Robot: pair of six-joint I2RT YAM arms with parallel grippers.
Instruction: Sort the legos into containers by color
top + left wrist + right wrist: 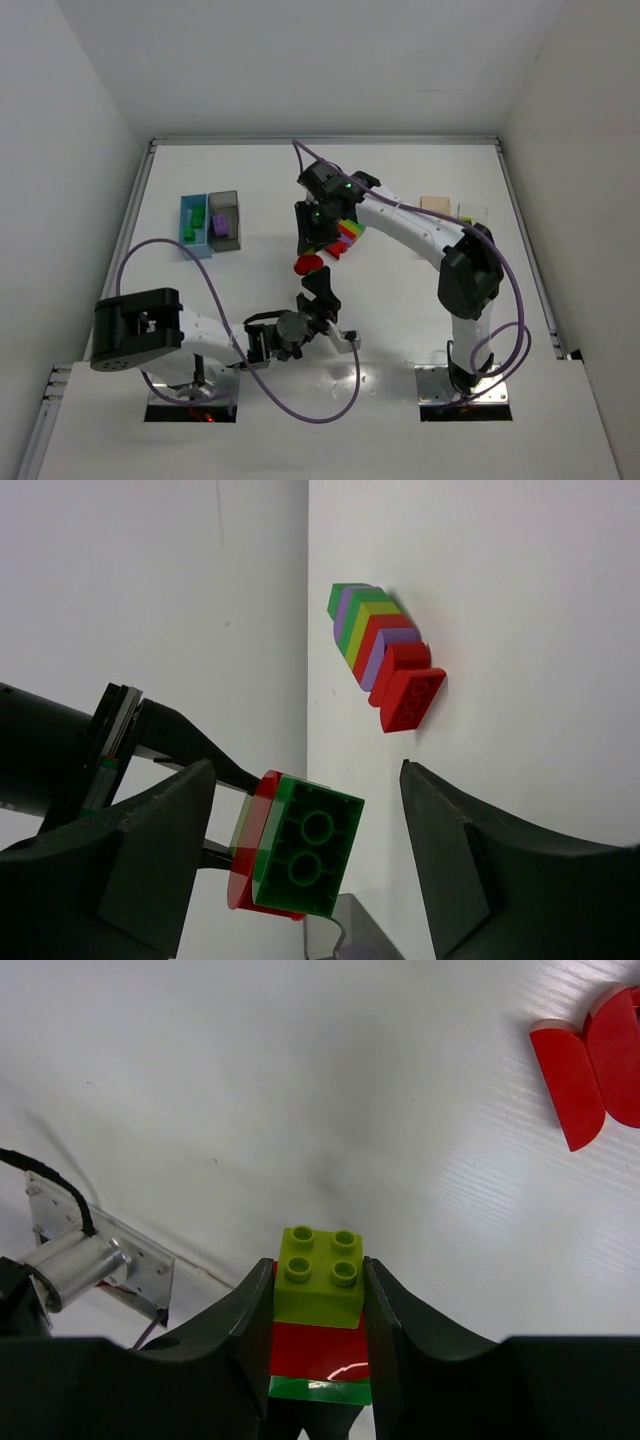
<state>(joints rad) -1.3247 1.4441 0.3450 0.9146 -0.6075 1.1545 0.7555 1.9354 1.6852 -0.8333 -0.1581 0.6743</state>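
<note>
Hovering just beyond the arm bases, the left gripper [305, 772] holds its jaws apart on either side of a small stack of legos [297, 848], with a gap visible at each side. The right gripper [318, 1332] is clamped on that stack, which runs lime-green brick, red, then darker green, and holds it above the white table [260, 180]. Past it, the rainbow-striped cluster [347, 232] lies on the tabletop with a red brick [412, 700] at its end. Farthest back are the light blue bin [195, 250] holding green pieces and the dark grey bin [228, 243] holding purple, both on the left. The peach bin [435, 203] and the clear bin [473, 212] sit on the right. The step appears to be splitting the stack. Next, the left jaws likely must close on one end brick and pull it free.
</note>
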